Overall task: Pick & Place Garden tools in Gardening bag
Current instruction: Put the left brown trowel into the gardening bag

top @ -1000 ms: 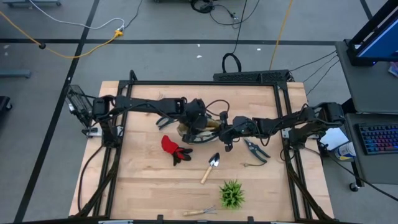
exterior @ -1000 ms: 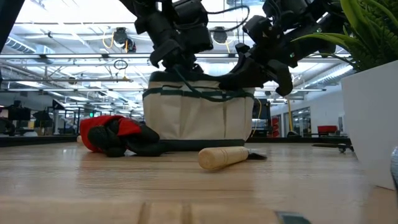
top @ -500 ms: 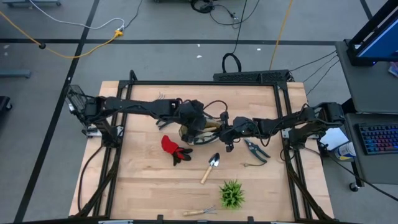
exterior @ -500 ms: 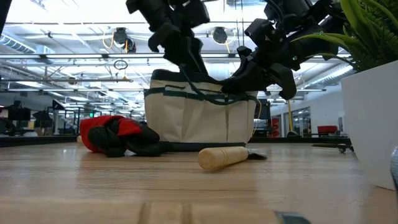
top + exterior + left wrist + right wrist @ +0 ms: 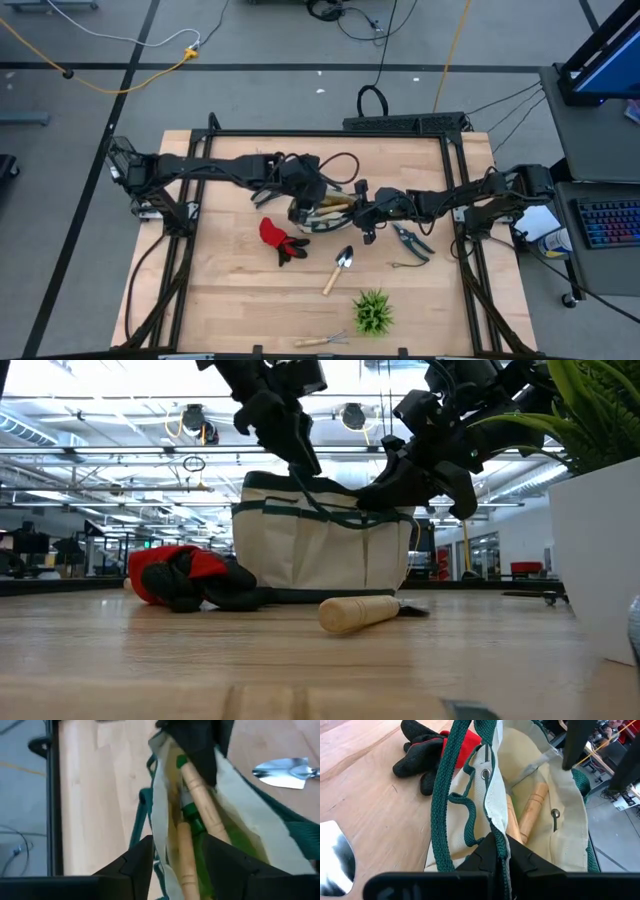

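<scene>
Two grippers at the bag (image 5: 318, 212): right gripper (image 5: 501, 851) pinches its rim to keep it open, left gripper (image 5: 175, 857) hangs spread above.

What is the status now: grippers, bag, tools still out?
Right gripper shut on bag rim. Left gripper open above bag mouth, two wooden handles inside. Glove, trowel, shears, rake still on table. Nothing blocking.
</scene>
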